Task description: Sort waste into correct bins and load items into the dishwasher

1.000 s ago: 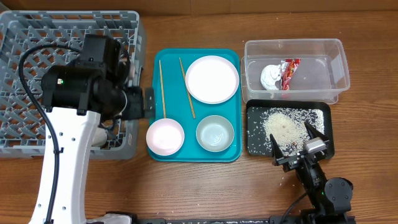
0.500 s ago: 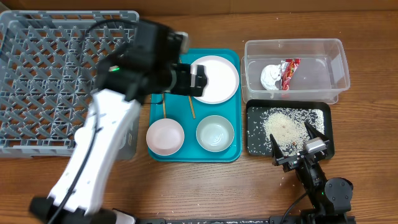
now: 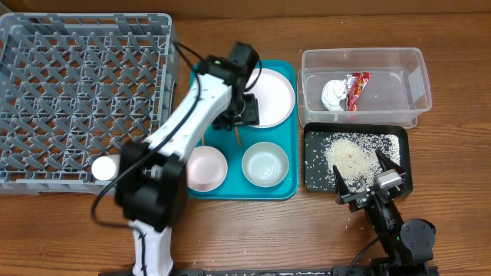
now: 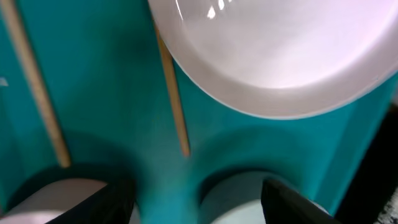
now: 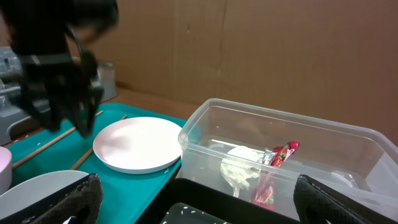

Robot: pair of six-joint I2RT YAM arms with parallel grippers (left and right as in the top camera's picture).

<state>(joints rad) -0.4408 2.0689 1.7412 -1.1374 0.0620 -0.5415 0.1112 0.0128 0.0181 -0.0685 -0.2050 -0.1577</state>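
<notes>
My left gripper (image 3: 242, 115) hangs open and empty low over the teal tray, above the right chopstick (image 3: 238, 138) and beside the round white-pink plate (image 3: 272, 96). In the left wrist view its fingertips (image 4: 199, 202) straddle the teal surface, with the chopstick (image 4: 174, 106), the plate (image 4: 280, 56), the pink bowl (image 4: 56, 199) and the grey-green bowl (image 4: 242, 199) around them. The pink bowl (image 3: 207, 169) and the grey-green bowl (image 3: 265, 164) sit at the tray's front. The left chopstick (image 3: 202, 138) is partly under the arm. My right gripper (image 3: 364, 175) is open and empty at the black tray's (image 3: 314, 176) front edge.
The grey dish rack (image 3: 77, 100) fills the left side. The teal tray (image 3: 238, 193) lies in the middle. The clear tub (image 3: 399, 77) holds the napkin (image 3: 334, 93) and the red wrapper (image 3: 357, 88). Rice (image 3: 349, 153) lies in the black tray, and a few grains lie on the table in front of it.
My left arm has swung from over the dish rack to the right and now sits low over the teal tray beside the plate. The right arm has not moved.
</notes>
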